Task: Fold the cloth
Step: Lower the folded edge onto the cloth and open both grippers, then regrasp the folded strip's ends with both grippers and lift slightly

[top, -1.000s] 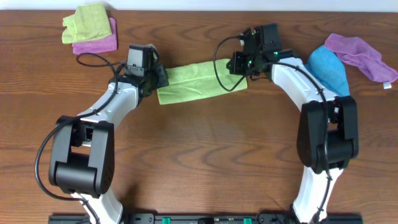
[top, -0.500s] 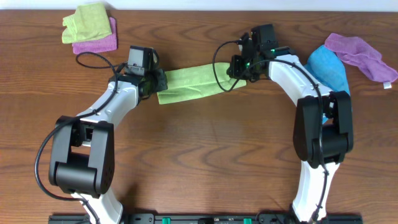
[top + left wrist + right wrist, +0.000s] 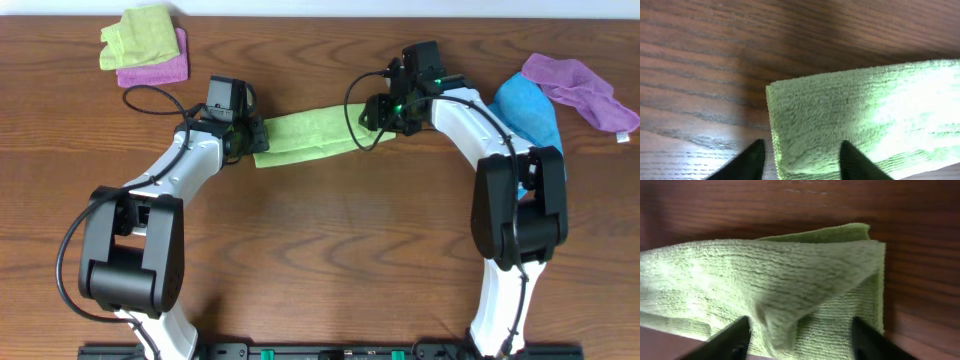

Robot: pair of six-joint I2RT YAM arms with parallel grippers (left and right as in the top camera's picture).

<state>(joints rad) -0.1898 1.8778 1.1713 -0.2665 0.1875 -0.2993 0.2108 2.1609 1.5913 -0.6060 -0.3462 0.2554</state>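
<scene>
The cloth (image 3: pixel 305 135), lime green, lies on the wooden table folded into a long narrow strip between my two arms. My left gripper (image 3: pixel 252 140) stands open at its left end. In the left wrist view the cloth's corner (image 3: pixel 840 115) lies between the spread fingertips of the left gripper (image 3: pixel 802 162), one tip over bare wood. My right gripper (image 3: pixel 378 125) is open at the right end. In the right wrist view a loose top layer of the cloth (image 3: pixel 790 290) sags between the wide-apart fingers of the right gripper (image 3: pixel 802 340).
A small folded lime-green cloth (image 3: pixel 138 32) lies on a pink one (image 3: pixel 158 68) at the back left. A bright blue cloth (image 3: pixel 528 110) and a purple cloth (image 3: pixel 580 85) lie at the back right, close to the right arm.
Both grippers, shut on the cloth's ends before, now stand open and have let go. The strip has settled slightly narrower on the table.
</scene>
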